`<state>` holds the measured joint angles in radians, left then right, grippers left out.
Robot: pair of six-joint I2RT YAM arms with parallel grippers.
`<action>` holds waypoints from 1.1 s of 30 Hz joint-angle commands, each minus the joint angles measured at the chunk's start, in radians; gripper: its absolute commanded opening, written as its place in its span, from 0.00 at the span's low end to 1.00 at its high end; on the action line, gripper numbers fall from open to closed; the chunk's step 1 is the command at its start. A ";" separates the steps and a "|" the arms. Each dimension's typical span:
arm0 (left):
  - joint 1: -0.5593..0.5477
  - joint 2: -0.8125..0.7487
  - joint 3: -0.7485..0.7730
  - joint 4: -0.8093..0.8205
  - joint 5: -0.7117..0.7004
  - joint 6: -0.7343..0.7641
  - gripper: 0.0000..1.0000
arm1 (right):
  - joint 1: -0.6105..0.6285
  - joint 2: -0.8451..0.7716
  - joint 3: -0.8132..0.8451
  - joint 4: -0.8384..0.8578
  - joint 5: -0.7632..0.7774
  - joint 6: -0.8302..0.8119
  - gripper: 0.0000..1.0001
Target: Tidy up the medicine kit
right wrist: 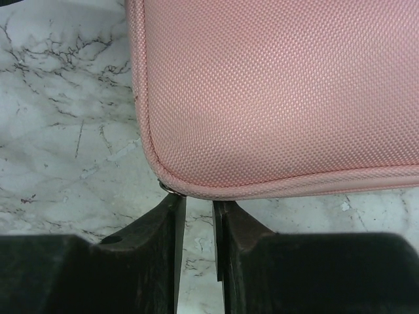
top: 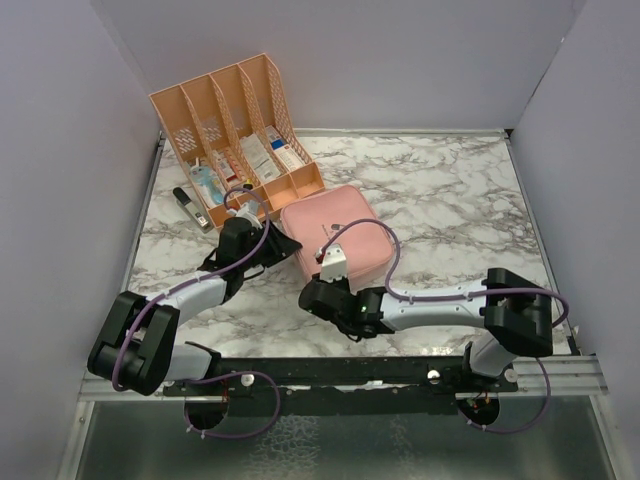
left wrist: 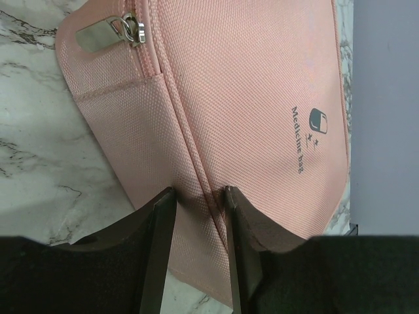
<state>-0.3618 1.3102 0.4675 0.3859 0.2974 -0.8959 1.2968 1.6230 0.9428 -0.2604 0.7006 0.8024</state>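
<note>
On a marble table [top: 450, 190] between white walls [top: 400, 60], left jaws pinch medicine kit [top: 318, 216]; whether right jaws hold anything is unclear.

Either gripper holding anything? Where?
Left gripper pinches the medicine kit at its zipped side edge. Right gripper sits at the kit's corner; a hold cannot be told.
</note>
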 commanded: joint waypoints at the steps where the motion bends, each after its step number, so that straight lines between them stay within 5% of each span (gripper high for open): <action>1: -0.002 0.014 -0.002 -0.044 -0.009 0.014 0.37 | -0.002 0.008 0.068 -0.032 0.075 0.075 0.23; 9: -0.003 0.014 -0.003 -0.044 0.011 0.003 0.32 | -0.003 0.004 0.111 -0.080 -0.027 0.196 0.24; 23: -0.002 -0.002 -0.023 -0.043 0.019 -0.006 0.30 | -0.002 0.121 0.175 -0.131 0.077 0.256 0.20; 33: -0.002 -0.001 -0.018 -0.043 0.013 -0.006 0.29 | -0.004 0.114 0.197 -0.150 0.093 0.162 0.02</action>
<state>-0.3592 1.3083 0.4671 0.3893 0.2977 -0.9081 1.3006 1.7363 1.0920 -0.4191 0.7200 1.0145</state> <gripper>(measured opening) 0.296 0.060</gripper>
